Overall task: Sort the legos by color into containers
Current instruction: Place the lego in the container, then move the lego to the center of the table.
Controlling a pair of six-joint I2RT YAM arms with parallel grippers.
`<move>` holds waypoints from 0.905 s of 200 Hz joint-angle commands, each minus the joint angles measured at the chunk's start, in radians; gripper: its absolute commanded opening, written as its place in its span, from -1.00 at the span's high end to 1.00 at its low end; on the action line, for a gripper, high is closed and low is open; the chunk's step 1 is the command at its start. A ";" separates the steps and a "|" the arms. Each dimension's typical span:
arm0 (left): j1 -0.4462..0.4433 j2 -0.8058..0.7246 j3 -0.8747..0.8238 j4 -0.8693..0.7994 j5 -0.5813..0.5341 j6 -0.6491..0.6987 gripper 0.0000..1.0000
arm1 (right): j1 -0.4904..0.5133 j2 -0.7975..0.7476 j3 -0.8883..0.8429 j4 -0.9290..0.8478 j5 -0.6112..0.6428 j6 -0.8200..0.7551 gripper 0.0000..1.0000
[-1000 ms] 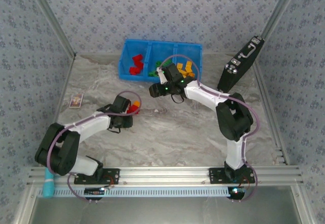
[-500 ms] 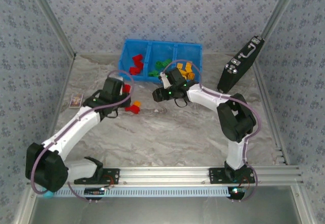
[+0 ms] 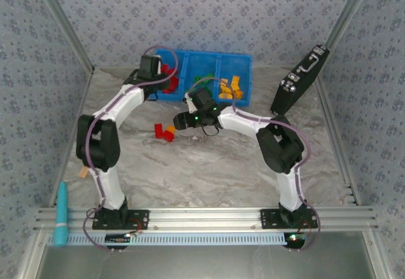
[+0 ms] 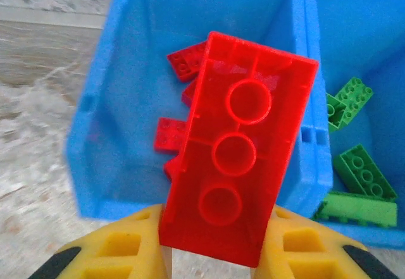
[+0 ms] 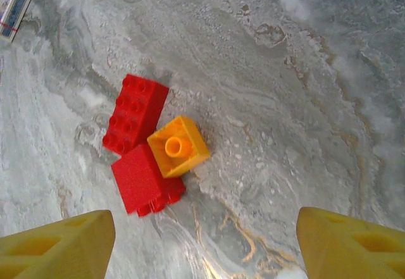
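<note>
Clamping a long red brick [image 4: 240, 146] by its lower end, hollow underside showing, the left end effector [image 4: 212, 254] holds it tilted above the left compartment of the blue bin [image 4: 104, 83], where other red bricks [image 4: 185, 62] lie. Let go off-centre, the smooth hard plastic could clip the divider and skip in with the green bricks [image 4: 361, 171] next door. The right end effector [image 5: 202, 247] stands wide over an orange brick [image 5: 178, 146] lying underside up, touching two red bricks [image 5: 135, 113] on the marbled bench [image 5: 297, 102]; closing carelessly could pinch a red one too, or scatter the glossy, studded cluster
</note>
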 commanded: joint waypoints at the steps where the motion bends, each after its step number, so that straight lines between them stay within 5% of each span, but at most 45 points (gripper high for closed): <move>1: 0.009 0.105 0.109 0.023 0.054 0.002 0.41 | 0.033 0.049 0.060 -0.029 0.019 0.148 -0.56; 46: 0.026 0.290 0.327 -0.032 0.082 -0.017 0.28 | 0.068 0.119 0.114 -0.051 0.047 0.300 -0.56; 82: 0.033 0.333 0.394 -0.056 0.101 -0.019 -0.10 | 0.072 0.172 0.158 -0.082 0.080 0.349 -0.55; 181: 0.037 0.061 0.223 -0.036 0.169 0.008 -0.31 | 0.074 0.272 0.248 -0.081 0.118 0.403 -0.55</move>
